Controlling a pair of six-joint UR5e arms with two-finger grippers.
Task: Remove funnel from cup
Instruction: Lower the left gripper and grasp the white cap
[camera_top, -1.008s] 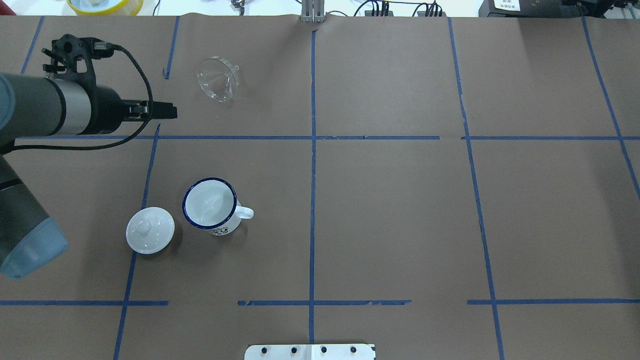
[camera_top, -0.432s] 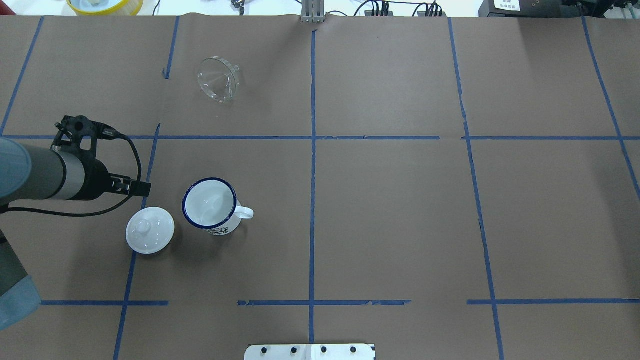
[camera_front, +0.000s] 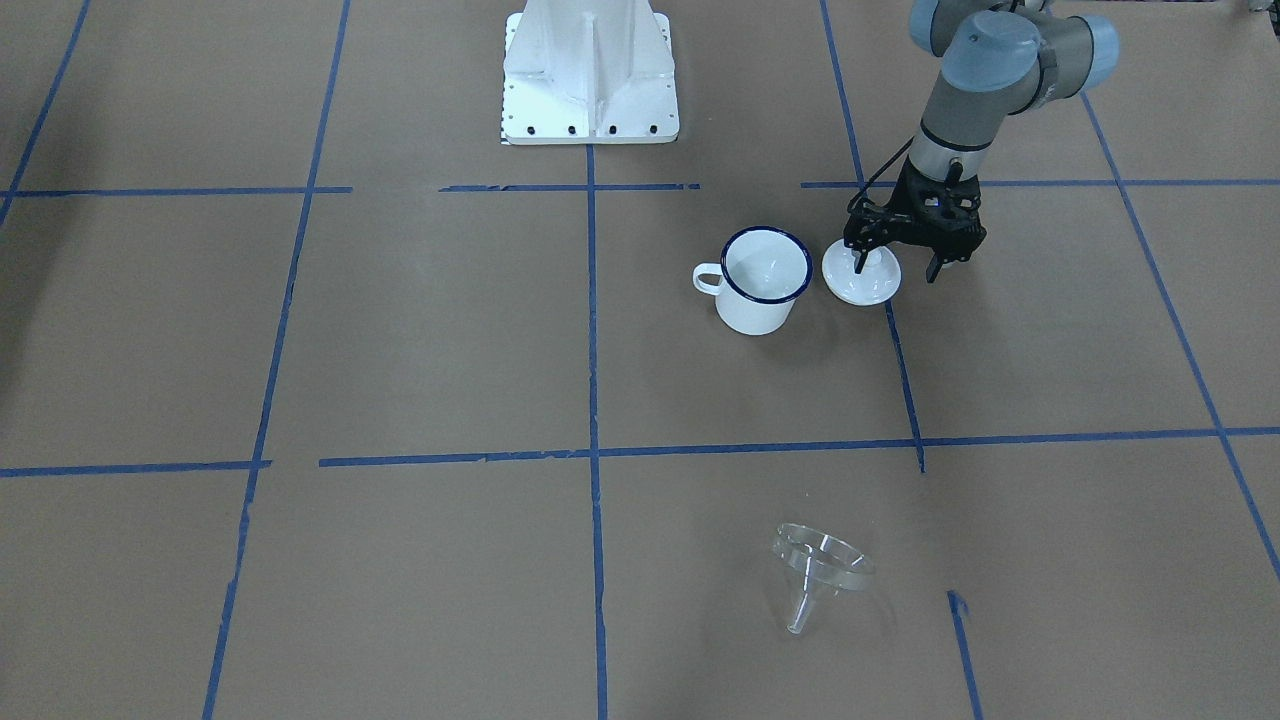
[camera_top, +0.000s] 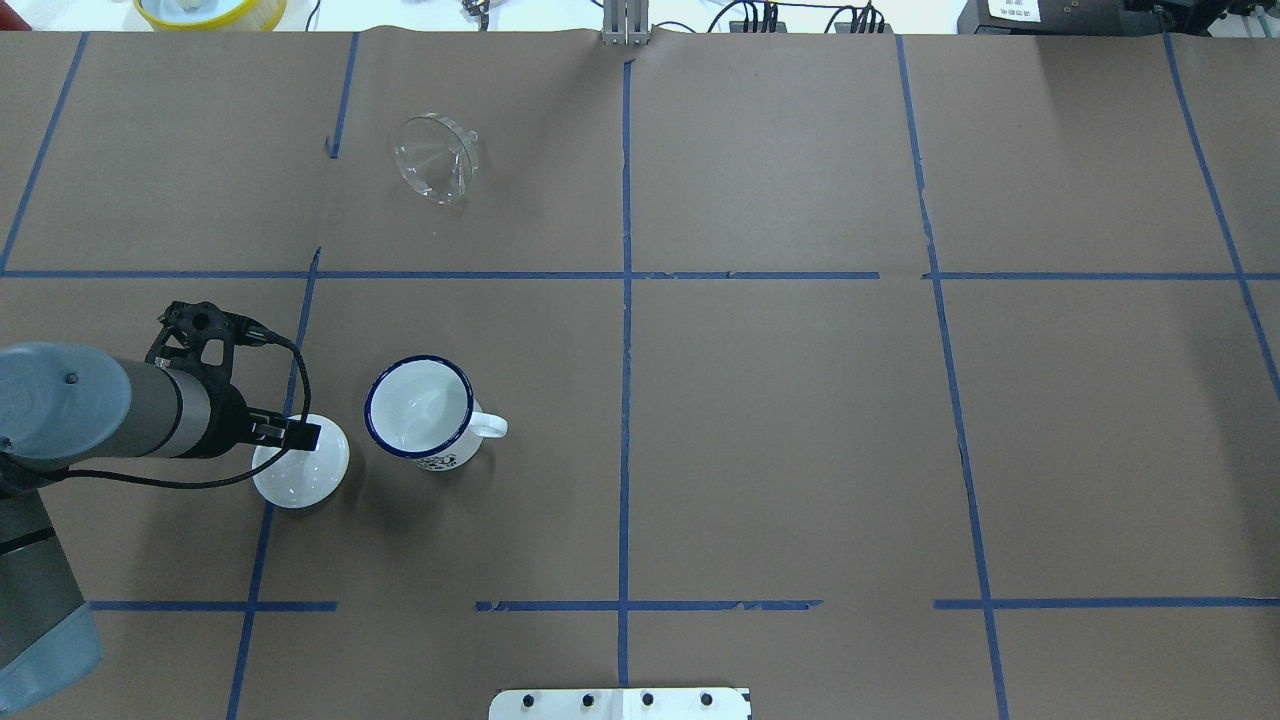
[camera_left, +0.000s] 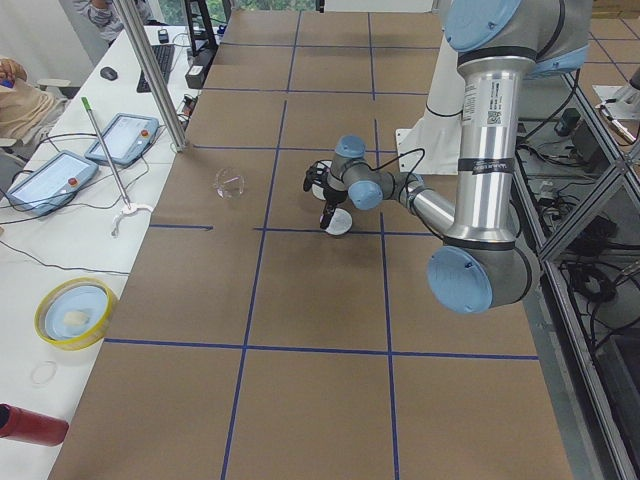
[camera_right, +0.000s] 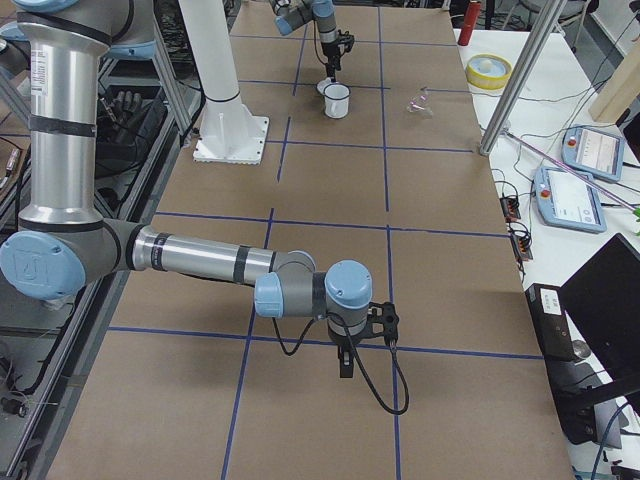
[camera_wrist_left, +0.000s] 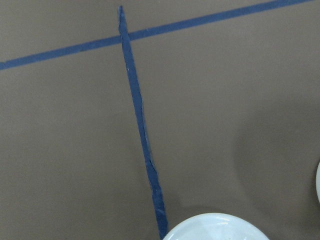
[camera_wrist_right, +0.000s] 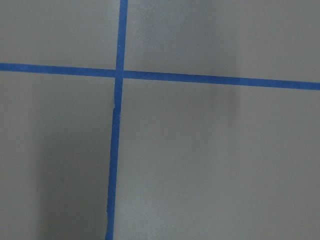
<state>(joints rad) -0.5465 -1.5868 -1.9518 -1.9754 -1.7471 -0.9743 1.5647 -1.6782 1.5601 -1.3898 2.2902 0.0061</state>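
The clear funnel (camera_top: 437, 160) lies tilted on the brown paper at the far left, well apart from the cup; it also shows in the front view (camera_front: 815, 570). The white cup (camera_top: 415, 410) with a dark blue rim stands upright and empty (camera_front: 765, 275). My left gripper (camera_top: 300, 436) hangs over the white knobbed lid (camera_top: 300, 482) beside the cup. In the front view the left gripper (camera_front: 895, 268) is open and holds nothing. My right gripper (camera_right: 345, 362) shows only in the exterior right view, far from the cup; it is open.
The lid (camera_front: 868, 285) sits just to the left of the cup and shows at the bottom edge of the left wrist view (camera_wrist_left: 215, 227). The robot's white base plate (camera_front: 590, 80) stands at the near middle. Blue tape lines cross the paper.
My left arm has swung back from near the funnel toward the robot, and its gripper now hangs over the lid. The funnel, cup and lid have not moved.
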